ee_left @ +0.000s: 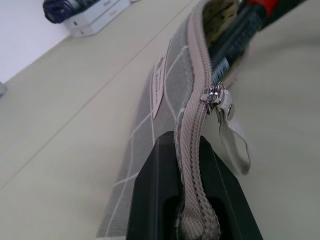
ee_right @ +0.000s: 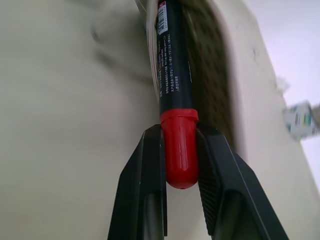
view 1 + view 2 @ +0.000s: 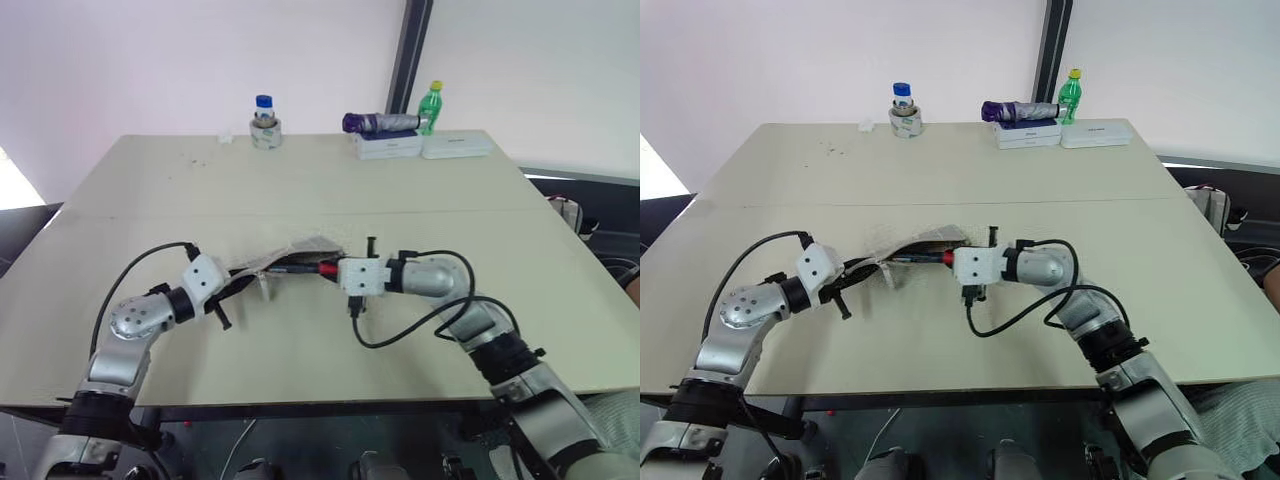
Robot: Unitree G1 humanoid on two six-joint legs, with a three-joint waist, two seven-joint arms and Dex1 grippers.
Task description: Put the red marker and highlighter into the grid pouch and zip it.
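The grid pouch (image 3: 300, 248) lies in the middle of the table, grey with white lines, its mouth gaping open. My left gripper (image 1: 192, 200) is shut on the pouch's zipper end, just behind the metal zipper pull (image 1: 215, 95). The red marker (image 2: 172, 75) has a black barrel and a red end. That barrel pokes into the open mouth of the pouch (image 2: 207, 75). My right gripper (image 2: 180, 165) is shut on the marker's red end, at the pouch's right side (image 3: 325, 268). The highlighter is hidden from view.
At the table's far edge stand a blue-capped bottle on a tape roll (image 3: 265, 125), white boxes (image 3: 455, 145) with a purple folded umbrella (image 3: 385, 123) on top, and a green bottle (image 3: 431, 105). Black cables loop from both wrists over the near table.
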